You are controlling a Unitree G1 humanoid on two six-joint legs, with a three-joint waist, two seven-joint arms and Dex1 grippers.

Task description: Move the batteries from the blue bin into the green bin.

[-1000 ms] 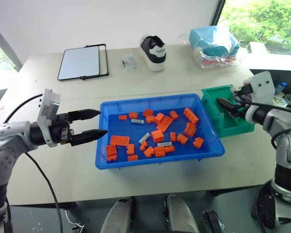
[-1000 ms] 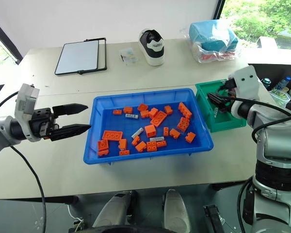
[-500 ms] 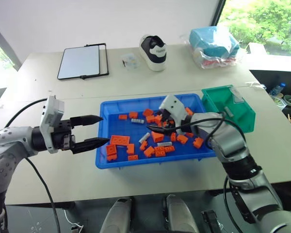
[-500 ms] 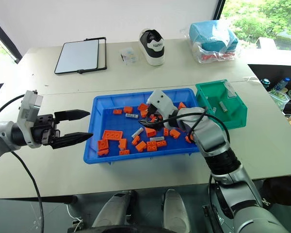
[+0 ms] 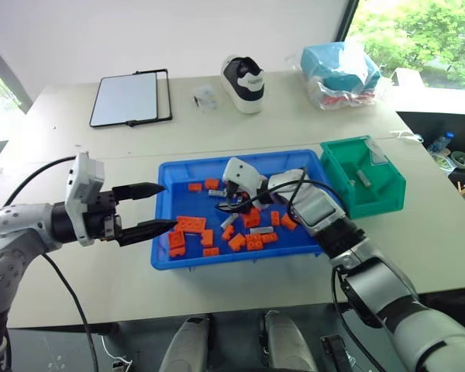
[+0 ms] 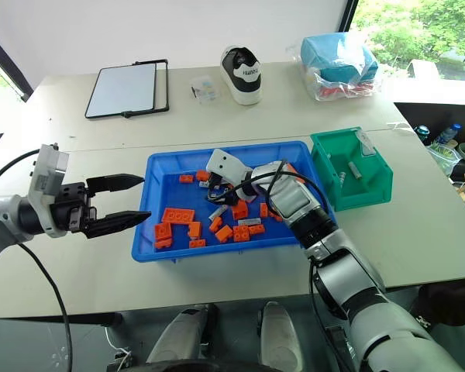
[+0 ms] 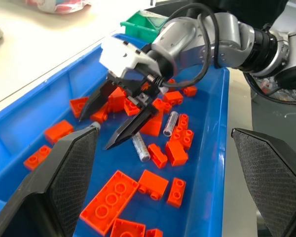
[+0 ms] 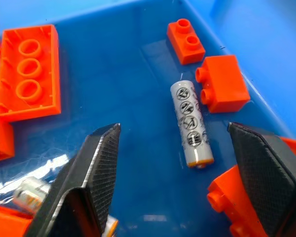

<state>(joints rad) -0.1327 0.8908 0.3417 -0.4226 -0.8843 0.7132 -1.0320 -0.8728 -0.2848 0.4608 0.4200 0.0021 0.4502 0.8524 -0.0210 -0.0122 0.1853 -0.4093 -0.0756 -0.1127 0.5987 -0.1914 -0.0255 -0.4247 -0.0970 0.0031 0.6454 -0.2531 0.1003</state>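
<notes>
Right gripper parted, empty, poised low inside blue bin over a battery lying flat among orange bricks. Left gripper parted too, empty, level just outside the bin's left wall. Green bin beside the right end, batteries inside.

A battery is lying between the fingers of the right tool, showing a column of four round warning pictograms printed along its grey casing; no letters on it are reading clearly. Far beyond both tools, a black-and-white shoe is standing on the bench, carrying a small dark word on its side, too small to read.
</notes>
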